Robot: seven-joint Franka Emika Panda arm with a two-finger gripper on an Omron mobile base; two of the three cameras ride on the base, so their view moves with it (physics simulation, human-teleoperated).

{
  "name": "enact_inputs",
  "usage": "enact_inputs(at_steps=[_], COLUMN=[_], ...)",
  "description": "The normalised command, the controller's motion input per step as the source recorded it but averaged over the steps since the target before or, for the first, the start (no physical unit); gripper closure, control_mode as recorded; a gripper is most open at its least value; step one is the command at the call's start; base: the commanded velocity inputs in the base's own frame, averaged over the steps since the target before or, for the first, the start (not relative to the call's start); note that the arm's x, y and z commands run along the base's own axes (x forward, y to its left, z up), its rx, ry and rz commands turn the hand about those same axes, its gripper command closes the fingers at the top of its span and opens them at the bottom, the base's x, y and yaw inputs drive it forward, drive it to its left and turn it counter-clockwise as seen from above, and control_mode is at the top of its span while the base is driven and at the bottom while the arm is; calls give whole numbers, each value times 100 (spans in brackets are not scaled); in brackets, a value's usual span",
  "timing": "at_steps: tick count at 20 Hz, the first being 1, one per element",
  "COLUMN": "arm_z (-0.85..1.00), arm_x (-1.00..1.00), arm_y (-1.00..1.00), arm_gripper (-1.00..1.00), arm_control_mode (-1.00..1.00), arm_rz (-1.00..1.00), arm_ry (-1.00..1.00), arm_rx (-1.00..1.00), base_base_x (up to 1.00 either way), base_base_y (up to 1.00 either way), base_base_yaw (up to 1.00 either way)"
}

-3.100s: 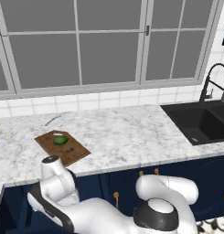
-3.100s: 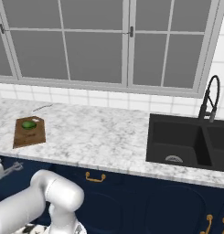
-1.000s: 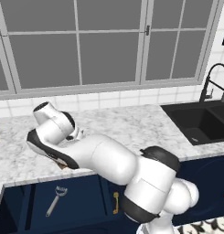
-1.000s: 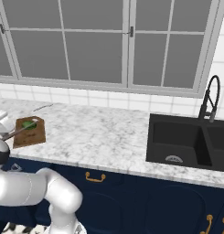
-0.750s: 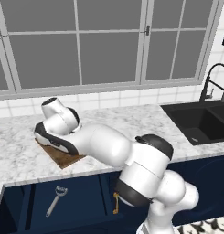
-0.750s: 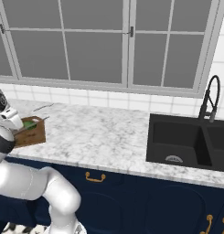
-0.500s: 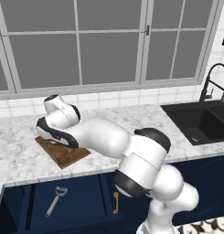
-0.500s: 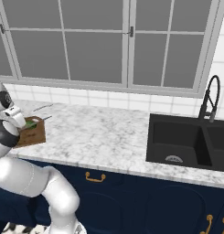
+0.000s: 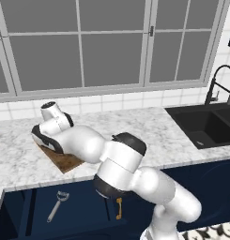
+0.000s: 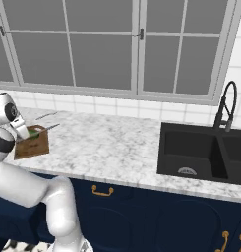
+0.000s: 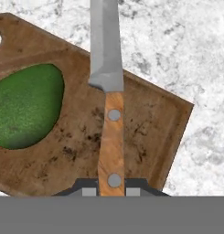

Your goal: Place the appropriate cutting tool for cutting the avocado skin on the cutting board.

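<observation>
My gripper [image 11: 111,190] is shut on the wooden handle of the cutting tool [image 11: 109,91], a slim knife with a silver blade. In the hand view the knife hangs over the dark brown cutting board [image 11: 150,132], and its blade runs past the board's far edge over the marble. The green avocado [image 11: 26,107] lies on the board to the left of the blade. In the left base view my arm covers most of the cutting board [image 9: 65,161]. In the right base view the cutting board [image 10: 34,145] sits at the counter's left end, with the knife blade [image 10: 50,128] sticking out over it.
A thin grey utensil [image 10: 45,116] lies on the counter behind the board. A metal peeler [image 9: 57,206] shows low in front of the blue cabinets. The black sink [image 10: 200,152] and its faucet [image 10: 225,106] are far to the right, across open marble counter [image 9: 135,126].
The arm has swung up from in front of the cabinets and brought the hand with the knife over the board, now covering the avocado in the left base view.
</observation>
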Motion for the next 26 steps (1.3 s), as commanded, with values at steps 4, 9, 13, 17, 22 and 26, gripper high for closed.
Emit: enact_inputs(at_steps=[4, 9, 13, 17, 22, 26], arm_z=[-2, -11, -9, -23, -43, -15], arm_x=[1, 0, -3, -2, 0, 0], arm_y=[0, 18, 8, 0, 0, 0], arm_gripper=[100, 100, 100, 100, 100, 100], arm_control_mode=[-100, -100, -100, -100, -100, -100], arm_rz=[0, 1, 0, 0, 0, 0], arm_ry=[0, 8, 5, 5, 8, 4], arm_rx=[0, 0, 0, 0, 0, 0], base_base_x=[0, 0, 0, 0, 0, 0], base_base_y=[0, 0, 0, 0, 0, 0], base_base_yaw=[0, 0, 0, 0, 0, 0])
